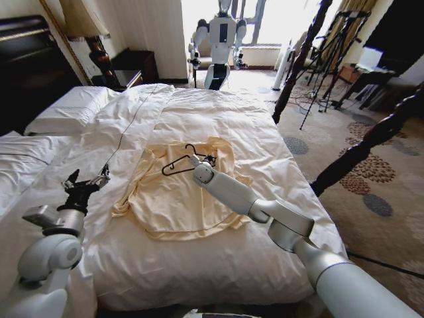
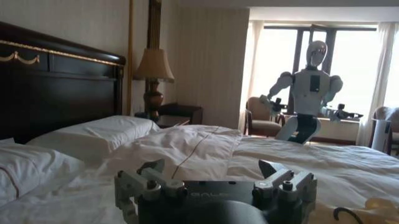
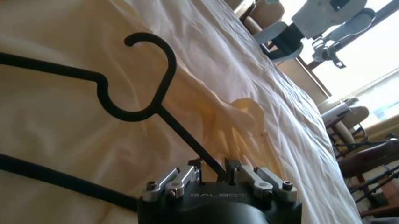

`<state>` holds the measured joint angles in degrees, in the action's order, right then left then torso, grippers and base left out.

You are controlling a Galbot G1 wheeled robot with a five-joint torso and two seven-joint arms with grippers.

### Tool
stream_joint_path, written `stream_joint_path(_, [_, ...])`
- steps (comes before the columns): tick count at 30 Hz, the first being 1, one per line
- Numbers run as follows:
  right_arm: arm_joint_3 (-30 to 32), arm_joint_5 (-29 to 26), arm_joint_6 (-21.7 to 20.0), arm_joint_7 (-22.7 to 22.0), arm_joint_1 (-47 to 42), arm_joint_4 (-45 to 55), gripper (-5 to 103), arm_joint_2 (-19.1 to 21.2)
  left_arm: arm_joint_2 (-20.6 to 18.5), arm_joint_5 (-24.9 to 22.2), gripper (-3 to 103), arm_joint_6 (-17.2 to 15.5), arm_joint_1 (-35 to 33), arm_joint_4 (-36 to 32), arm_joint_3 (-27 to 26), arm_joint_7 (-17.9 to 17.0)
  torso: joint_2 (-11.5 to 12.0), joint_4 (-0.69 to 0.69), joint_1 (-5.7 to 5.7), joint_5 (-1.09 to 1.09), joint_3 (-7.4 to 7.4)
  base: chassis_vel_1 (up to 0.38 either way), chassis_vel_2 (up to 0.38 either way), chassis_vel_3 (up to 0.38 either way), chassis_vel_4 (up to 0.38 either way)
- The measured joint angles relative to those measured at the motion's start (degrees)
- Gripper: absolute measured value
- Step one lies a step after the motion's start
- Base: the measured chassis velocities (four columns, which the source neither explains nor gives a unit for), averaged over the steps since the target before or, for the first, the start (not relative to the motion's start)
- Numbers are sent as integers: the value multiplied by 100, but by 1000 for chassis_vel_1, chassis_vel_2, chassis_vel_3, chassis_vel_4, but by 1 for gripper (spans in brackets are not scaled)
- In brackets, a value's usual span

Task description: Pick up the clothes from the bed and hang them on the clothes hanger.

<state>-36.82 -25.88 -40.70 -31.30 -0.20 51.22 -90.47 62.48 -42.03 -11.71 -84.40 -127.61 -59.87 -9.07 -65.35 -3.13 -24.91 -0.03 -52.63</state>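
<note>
Left claw [image 1: 85, 183] hovers over the duvet on the left part of the bed [image 1: 265, 132], well apart from the garment, fingers spread apart and holding nothing; in the left wrist view the same claw [image 2: 215, 175] shows its two fingers wide apart above the white duvet, with the pillows [image 2: 87, 135] and dark headboard [image 2: 56, 79] behind it. The clothes [image 1: 182, 192] lie flat and spread mid-bed on the duvet, pale yellow, somewhat rumpled at the edges. The clothes hanger [image 1: 177, 163] lies on top of the upper part of the garment, hook toward the far end of the bed. Right arm reaches in from the lower right across the bed, and the right claw [image 1: 208, 160] is at the hanger's right end, over the garment. In the right wrist view the right claw [image 3: 214, 173] is clamped on the thin black hanger [image 3: 134, 93]: the rod runs straight down between the closed fingers, the curved hook sits beyond it, and the cream fabric [image 3: 68, 140] is directly underneath. Hanger looks close to or resting on the cloth; can't tell whether it's lifted. A second robot [image 1: 222, 40] stands beyond the foot of the bed by the window, and black tripods [image 1: 334, 56] stand on the carpet at right.
</note>
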Motion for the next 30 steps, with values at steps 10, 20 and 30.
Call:
stream_joint_path(10, [117,-584,108,-341,-15,633,55,350,11,10,100,8,-60,-71,0,2,0,1,0,0,0,0,0,0,0])
stream_joint_path(20, [117,-1062,102,-32,-176,762,93,653,23,-9,100,41,-144,-98,-24,-3,0,0,0,1,0,0,0,0,0])
stream_joint_path(30, [435,-1318,893,-173,-548,2341,100,1528,7,465,100,68,-168,185,51,227,0,3,1,2,0,0,0,0,0])
